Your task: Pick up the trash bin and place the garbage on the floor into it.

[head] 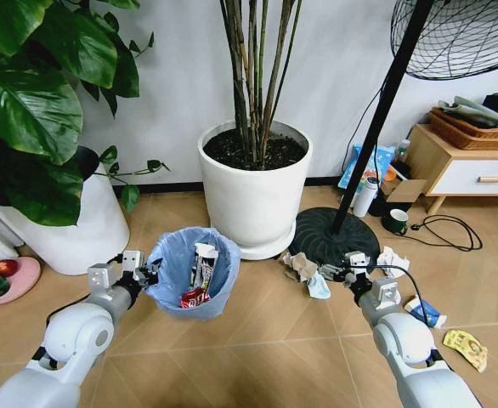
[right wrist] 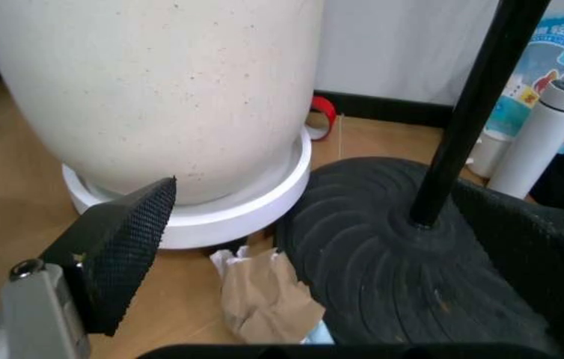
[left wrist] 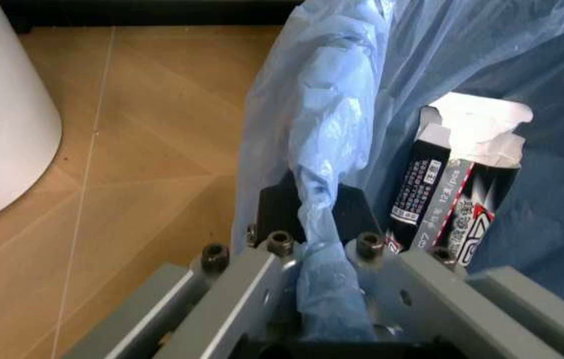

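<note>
Trash bin (head: 190,274) with its light blue liner stands on the wood-look floor (head: 257,340) beside the middle white plant pot (head: 255,191), its rim and bag clenched in the left tool (head: 149,271); the left wrist view shows the liner bunched between the fingers (left wrist: 262,292). Two pieces already lie inside: a black-white tube box (head: 203,263) and a red wrapper (head: 194,297). The right tool (head: 334,272) hovers released over crumpled brown paper (head: 301,266) at the edge of the fan base (head: 334,236). Five more pieces wait on the floor: that paper, a light blue scrap by it, a white scrap (head: 393,259), a blue-white carton (head: 426,313) and a yellow scrap (head: 466,348). Risk, as judged here: the grip may hold mostly thin plastic, so lifting could pull the liner loose or tip the bin; the paper sits tight against the fan base, inviting a fouled pinch
</note>
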`<state>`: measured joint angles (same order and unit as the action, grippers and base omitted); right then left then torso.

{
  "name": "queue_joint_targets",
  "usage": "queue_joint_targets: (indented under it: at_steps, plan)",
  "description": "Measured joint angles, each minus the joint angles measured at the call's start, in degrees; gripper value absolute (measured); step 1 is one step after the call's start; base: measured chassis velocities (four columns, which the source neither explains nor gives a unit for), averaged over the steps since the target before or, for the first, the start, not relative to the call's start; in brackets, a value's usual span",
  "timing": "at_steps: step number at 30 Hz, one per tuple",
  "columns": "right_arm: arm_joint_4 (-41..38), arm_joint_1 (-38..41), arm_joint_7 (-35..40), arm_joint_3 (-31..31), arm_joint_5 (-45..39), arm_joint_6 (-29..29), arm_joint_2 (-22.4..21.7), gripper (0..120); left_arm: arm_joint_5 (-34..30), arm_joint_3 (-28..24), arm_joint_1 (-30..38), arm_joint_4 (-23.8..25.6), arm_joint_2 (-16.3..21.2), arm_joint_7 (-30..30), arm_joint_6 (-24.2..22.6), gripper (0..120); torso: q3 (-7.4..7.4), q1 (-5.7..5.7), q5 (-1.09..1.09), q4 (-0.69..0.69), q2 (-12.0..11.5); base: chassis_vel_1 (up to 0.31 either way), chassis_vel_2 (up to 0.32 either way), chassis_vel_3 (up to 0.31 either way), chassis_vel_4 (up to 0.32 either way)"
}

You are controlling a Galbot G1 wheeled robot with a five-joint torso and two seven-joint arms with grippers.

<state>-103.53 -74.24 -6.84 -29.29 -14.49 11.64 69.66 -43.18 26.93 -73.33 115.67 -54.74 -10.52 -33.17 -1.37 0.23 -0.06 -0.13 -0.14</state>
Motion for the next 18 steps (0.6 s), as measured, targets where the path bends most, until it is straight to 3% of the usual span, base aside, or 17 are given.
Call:
queue_joint_targets:
  at_steps: [18]
  plan:
    - [21.88, 6.01, -2.50, 1.68, 0.59, -3.52, 2.19, 100, 0.20, -0.18, -0.46, -0.08, -0.21, -0.37, 0.51, 0, 0.00, 0.00, 0.00, 0.00, 0.00, -0.013, 0.018, 0.020, -0.016]
